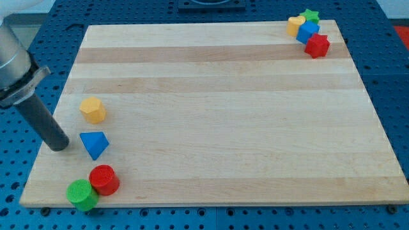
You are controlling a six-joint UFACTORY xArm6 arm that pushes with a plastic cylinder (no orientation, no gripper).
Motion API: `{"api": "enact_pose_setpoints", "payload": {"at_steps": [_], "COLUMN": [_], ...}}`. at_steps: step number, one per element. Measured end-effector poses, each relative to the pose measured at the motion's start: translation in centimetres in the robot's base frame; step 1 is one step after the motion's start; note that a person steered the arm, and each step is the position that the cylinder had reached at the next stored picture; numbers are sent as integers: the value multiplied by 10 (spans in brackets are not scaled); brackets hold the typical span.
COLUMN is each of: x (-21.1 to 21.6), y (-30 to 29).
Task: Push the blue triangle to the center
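Observation:
The blue triangle (pixel 94 144) lies near the board's left edge, toward the view's bottom left. My tip (pixel 59 145) rests on the board just left of the blue triangle, a small gap apart, at about the same height in the view. The dark rod slants up to the view's upper left. A yellow hexagon block (pixel 93 110) sits just above the triangle. A red cylinder (pixel 104 179) and a green cylinder (pixel 82 194) touch each other below it.
The wooden board (pixel 217 115) lies on a blue perforated table. At the board's top right corner a cluster holds a yellow block (pixel 294 25), a green star (pixel 311 15), a blue block (pixel 307 32) and a red block (pixel 317 45).

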State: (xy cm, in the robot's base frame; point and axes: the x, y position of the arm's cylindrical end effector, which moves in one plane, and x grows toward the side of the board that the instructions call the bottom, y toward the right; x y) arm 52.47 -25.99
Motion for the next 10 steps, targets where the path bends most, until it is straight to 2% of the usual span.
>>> {"api": "enact_pose_setpoints", "payload": {"at_steps": [2,5,6,8,10], "x": [-2,22,16,-9,-15], "y": [54,15,37,125,141]}}
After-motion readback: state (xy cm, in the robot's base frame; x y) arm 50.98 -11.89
